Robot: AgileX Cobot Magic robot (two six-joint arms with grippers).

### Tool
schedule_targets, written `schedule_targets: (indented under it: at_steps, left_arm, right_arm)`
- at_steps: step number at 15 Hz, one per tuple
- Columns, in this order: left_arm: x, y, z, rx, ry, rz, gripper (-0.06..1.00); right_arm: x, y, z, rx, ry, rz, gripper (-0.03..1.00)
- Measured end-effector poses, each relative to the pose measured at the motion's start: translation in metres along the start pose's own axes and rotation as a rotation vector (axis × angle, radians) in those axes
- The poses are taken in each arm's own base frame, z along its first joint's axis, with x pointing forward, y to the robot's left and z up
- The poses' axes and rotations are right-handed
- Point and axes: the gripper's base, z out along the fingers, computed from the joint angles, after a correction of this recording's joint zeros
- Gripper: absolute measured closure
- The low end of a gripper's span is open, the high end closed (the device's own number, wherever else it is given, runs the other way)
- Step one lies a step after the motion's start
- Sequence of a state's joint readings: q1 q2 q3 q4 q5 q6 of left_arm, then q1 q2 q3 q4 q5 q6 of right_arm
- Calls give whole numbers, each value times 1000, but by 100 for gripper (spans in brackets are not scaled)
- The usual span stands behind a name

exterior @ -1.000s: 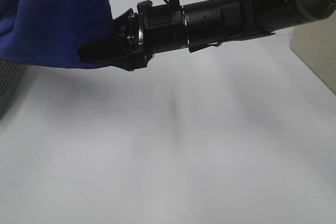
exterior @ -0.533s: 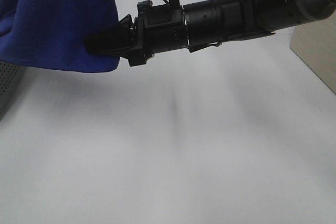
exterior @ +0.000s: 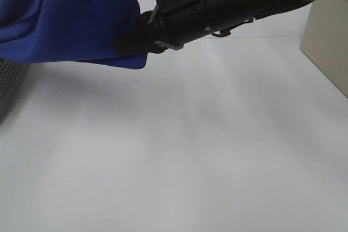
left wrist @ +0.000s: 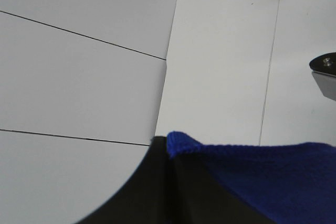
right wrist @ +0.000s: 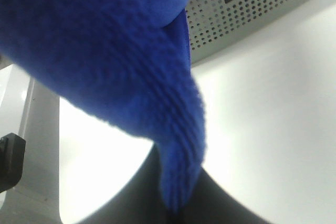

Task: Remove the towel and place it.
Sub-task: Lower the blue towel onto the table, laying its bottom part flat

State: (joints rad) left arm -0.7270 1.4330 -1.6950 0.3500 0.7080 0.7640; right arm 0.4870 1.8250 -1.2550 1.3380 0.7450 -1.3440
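Right end effector [exterior: 129,41], exterior high view: jaws closed on the lower edge of the towel [exterior: 65,14], with the arm reaching across from the right side. The towel hangs in the air at upper left, clear of the bench [exterior: 190,161] and above a perforated grey case [exterior: 8,82]. Pinching at the edge probably allows the cloth to be drawn away without bunching.

Left wrist view: the left end effector [left wrist: 163,148] appears as a dark, blurred shape, closed, with the towel's stitched corner [left wrist: 262,177] emerging at its tip; it seems to be holding that corner. Wall panels [left wrist: 79,77] lie behind, suggesting the arm is raised to carry the cloth's weight.

Right wrist view: the right end effector [right wrist: 178,205] grips a fold of the towel [right wrist: 105,51], which drapes close over the lens. The perforated grey case [right wrist: 252,14] and the bench [right wrist: 273,129] show beyond. Two separate holds would likely keep the cloth spread for placing.
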Motion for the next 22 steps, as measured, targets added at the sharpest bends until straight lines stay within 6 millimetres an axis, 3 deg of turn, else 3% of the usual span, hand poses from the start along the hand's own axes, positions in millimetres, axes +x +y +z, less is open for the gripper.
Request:
schedule_targets:
  at_steps: [2,6,11,16,22]
  left_arm:
    - [-3,0,7,-21,-26,-36,94]
    - [-12,4,18,-107,-122,-114,94]
    - [-19,7,33,-192,-216,-135,94]
    - [19,31,43,-283,-153,-222,94]
    - [48,56,64,-480,-287,-215,94]
  right_arm:
    - [-5,3,-20,63,39,21,95]
    - [-22,6,-92,302,68,38,95]
    - [-75,18,-157,673,143,-173,95]
    - [-103,25,-188,867,130,-254,95]
    - [-145,29,-207,1054,-227,-481,95]
